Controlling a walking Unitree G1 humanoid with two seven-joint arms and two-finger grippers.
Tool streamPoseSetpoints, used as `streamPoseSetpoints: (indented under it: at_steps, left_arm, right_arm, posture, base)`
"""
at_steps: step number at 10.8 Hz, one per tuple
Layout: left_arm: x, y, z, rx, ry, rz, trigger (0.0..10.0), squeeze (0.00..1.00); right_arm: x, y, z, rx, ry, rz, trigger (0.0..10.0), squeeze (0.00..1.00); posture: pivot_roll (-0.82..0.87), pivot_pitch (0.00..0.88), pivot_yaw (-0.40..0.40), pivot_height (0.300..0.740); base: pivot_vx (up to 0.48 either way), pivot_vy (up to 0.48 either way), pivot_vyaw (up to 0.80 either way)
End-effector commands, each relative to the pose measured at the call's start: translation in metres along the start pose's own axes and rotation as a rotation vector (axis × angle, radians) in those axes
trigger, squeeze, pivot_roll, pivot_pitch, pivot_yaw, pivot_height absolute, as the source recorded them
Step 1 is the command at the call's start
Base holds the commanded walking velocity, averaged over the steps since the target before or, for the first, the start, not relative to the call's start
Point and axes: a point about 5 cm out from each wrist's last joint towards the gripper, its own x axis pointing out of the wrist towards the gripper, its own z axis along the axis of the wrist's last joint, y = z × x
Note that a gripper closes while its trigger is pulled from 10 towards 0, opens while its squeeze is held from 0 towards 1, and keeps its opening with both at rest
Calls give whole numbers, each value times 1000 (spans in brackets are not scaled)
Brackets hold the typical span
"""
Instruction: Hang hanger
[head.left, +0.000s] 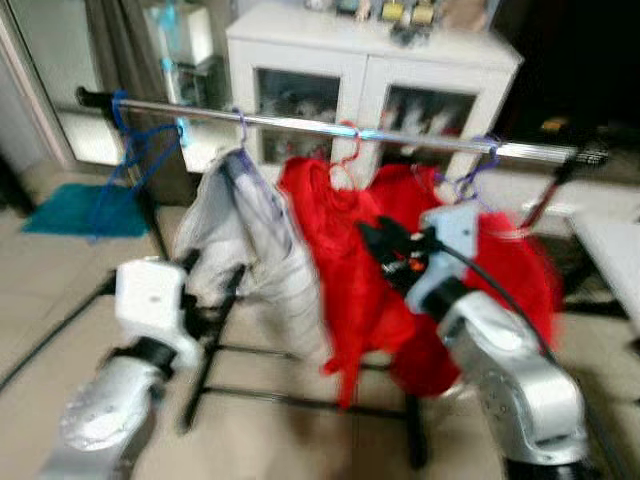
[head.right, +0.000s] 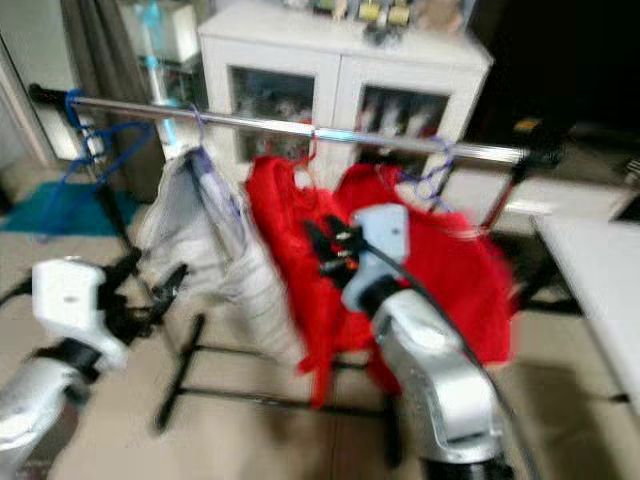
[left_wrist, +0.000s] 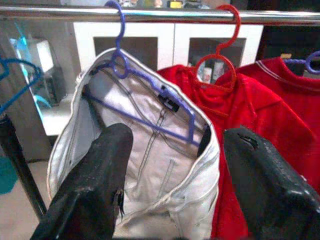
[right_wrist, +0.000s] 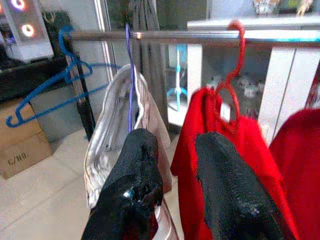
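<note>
A chrome rail (head.left: 330, 127) of a black garment rack crosses the scene from 9 o'clock to 3 o'clock, in front of a white cabinet (head.left: 370, 70). A purple hanger (left_wrist: 145, 80) hooks over the rail and carries white trousers (head.left: 255, 250). Just beside it, toward 3 o'clock, a red hanger (left_wrist: 220, 60) holds a red shirt (head.left: 345, 260), and a second red shirt (head.left: 510, 260) hangs beyond that on another purple hook. At the rail's 9 o'clock end an empty blue hanger (head.left: 130, 165) dangles.

The left hand (left_wrist: 172, 185) is open, its black fingers (left_wrist: 92, 185) spread wide apart and facing the white trousers, gripping nothing. The right hand (right_wrist: 175, 185) is raised in front of the first red shirt; its fingers (right_wrist: 227, 190) stand slightly apart with nothing between them. A pale surface (head.left: 615, 250) sits at 3 o'clock, and a teal mat (head.left: 85, 210) lies on the tiled floor at 9 o'clock.
</note>
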Motion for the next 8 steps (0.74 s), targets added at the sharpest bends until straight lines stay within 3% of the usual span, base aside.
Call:
streamPoseSetpoints:
  at_steps: [1,4,5,6,8]
  left_arm:
    - [2,5,3,8,-19,24,10000,0]
    - [7,6,6,5,-23,46,10000,0]
    - [10,6,5,1,-18,51,10000,953]
    - [11,5,5,-6,-17,42,10000,1000]
    - [11,5,5,6,-16,42,10000,1000]
  right_arm:
    - [4,7,-1,4,16,40,10000,0]
    - [9,-1,-1,-35,12,2,10000,0]
    - [10,-3,1,-21,-1,12,10000,600]
    - [11,-3,1,-25,-5,18,10000,1000]
    - [16,-1,3,-50,-16,53,10000,1000]
  posture:
    - [75,0,-24,740]
    - [80,0,-26,740]
    - [81,0,-27,740]
    - [82,0,-29,740]
    - [84,0,-30,740]
  base:
    - [0,0,0]
    - [0,0,0]
    - [0,0,0]
    - [0,0,0]
    - [0,0,800]
